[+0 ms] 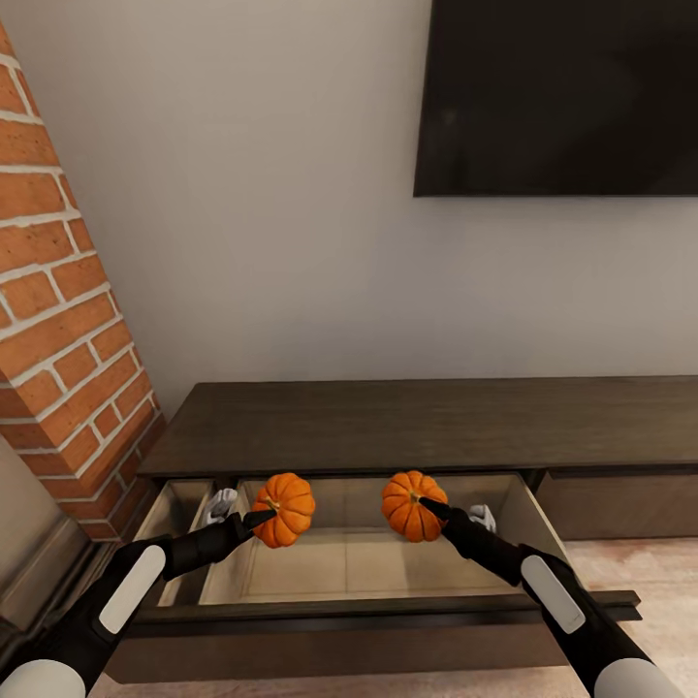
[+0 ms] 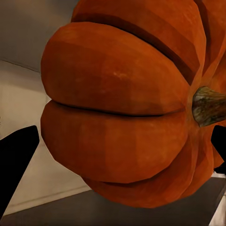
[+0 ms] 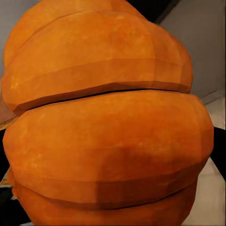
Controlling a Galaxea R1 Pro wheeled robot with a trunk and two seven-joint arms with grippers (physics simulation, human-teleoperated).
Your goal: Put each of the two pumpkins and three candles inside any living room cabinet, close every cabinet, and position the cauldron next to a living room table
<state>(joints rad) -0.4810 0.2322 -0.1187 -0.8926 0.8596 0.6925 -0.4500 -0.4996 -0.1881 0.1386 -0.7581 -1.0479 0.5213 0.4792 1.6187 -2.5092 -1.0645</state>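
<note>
Two small orange ribbed pumpkins hang over the open drawer [image 1: 368,562] of the long dark-brown cabinet [image 1: 427,422]. My left gripper [image 1: 268,516] is shut on the left pumpkin [image 1: 284,509], which looms large in the left wrist view [image 2: 122,113], its stem to one side. My right gripper [image 1: 427,505] is shut on the right pumpkin [image 1: 411,504], whose ribs crowd the right wrist view [image 3: 108,122]. Both pumpkins are held above the pale beige drawer floor, apart from each other. No candles, cauldron or table are in view.
A red brick column [image 1: 68,330] stands at the left beside the cabinet. A black TV [image 1: 557,97] hangs on the grey wall above. The drawer's dark front [image 1: 388,620] juts toward me. Two small white parts of my own grippers show over the drawer.
</note>
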